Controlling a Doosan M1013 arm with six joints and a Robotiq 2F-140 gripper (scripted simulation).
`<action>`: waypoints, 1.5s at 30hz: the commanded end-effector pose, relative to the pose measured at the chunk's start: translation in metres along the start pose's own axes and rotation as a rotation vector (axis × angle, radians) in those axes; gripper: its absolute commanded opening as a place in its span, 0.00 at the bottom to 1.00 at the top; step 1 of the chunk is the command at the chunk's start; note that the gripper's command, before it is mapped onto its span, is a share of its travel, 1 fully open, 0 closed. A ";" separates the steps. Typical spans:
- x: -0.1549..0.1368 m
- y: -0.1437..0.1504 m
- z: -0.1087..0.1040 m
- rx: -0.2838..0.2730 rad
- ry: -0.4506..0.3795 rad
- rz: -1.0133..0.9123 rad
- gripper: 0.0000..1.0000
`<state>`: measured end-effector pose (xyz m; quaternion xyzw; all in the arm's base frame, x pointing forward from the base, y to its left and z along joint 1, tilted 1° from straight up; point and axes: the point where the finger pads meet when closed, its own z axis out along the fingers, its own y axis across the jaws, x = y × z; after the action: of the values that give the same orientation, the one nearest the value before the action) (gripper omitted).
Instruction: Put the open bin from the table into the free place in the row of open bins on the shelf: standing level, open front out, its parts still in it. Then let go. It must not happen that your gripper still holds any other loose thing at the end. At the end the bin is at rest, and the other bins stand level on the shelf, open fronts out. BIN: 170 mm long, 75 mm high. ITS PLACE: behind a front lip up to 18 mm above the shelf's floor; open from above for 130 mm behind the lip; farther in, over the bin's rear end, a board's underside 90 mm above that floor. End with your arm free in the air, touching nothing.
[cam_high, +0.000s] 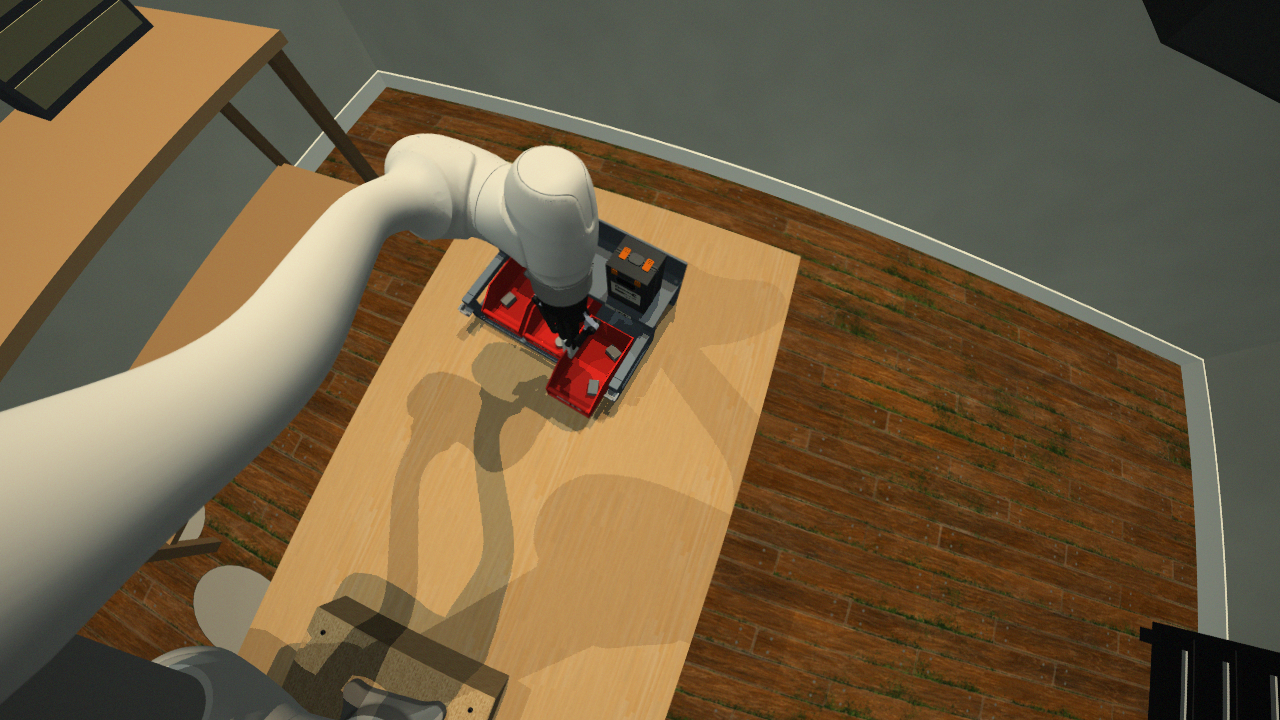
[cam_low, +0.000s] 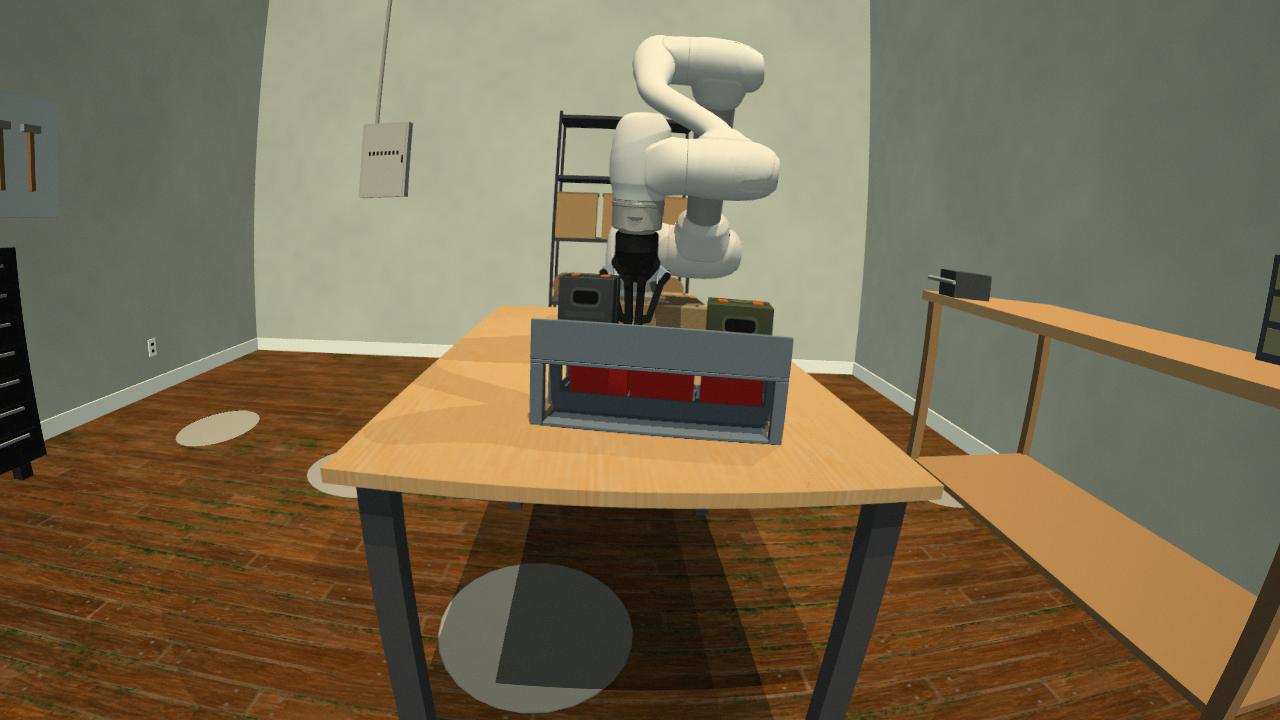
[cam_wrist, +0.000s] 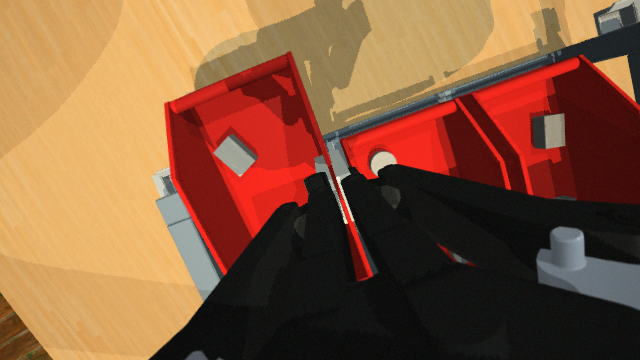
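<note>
A grey shelf (cam_high: 639, 351) (cam_low: 662, 351) (cam_wrist: 186, 235) stands on the wooden table (cam_high: 572, 537) (cam_low: 554, 447). Two red open bins (cam_high: 503, 302) (cam_wrist: 590, 120) stand in its row; the middle one (cam_high: 539, 333) (cam_wrist: 425, 142) holds a round part (cam_wrist: 381, 161). A third red bin (cam_high: 592, 368) (cam_wrist: 240, 125) with a grey cube (cam_wrist: 235, 155) sits at the row's end, askew, its front past the shelf's lip (cam_wrist: 450, 93). My gripper (cam_high: 572, 339) (cam_low: 633, 309) (cam_wrist: 331, 169) is shut on this bin's side wall. In the exterior view the bins (cam_low: 662, 385) show only from behind.
A black box with orange tabs (cam_high: 633, 274) (cam_low: 586, 297) stands on the shelf's top board. An olive box (cam_low: 739, 315) is beside it and a cardboard box (cam_low: 680, 311) is behind it. A wooden block (cam_high: 393, 653) lies at the table's near end. A side bench (cam_low: 1118, 344) stands to the right.
</note>
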<state>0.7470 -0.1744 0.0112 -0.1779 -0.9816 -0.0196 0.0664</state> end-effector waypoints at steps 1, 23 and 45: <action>0.000 0.000 0.000 0.000 0.000 0.000 0.00; -0.006 0.000 -0.001 0.000 -0.008 0.000 0.00; -0.017 0.000 -0.001 0.000 -0.022 0.000 0.00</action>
<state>0.7620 -0.1800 0.0097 -0.1781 -0.9823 -0.0177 0.0562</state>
